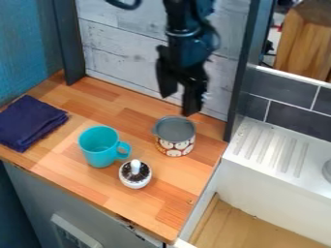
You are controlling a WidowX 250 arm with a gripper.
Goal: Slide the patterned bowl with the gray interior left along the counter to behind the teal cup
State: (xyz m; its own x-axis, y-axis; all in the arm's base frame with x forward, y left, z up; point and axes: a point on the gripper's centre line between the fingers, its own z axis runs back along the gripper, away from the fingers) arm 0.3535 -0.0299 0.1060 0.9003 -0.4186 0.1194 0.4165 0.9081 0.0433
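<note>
Black gripper (pixel 178 104), jaws spread, above a wooden counter (pixel 132 116).
An upright patterned container (pixel 174 146) is nearest, below the fingertips and apparently slightly toward the camera.

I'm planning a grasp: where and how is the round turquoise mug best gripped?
Probably the rim of the turquoise mug, opposite its handle, from straight above. The mug stands upright, open-topped, so one finger could go inside, away from the small white-and-black knobbed object.
</note>
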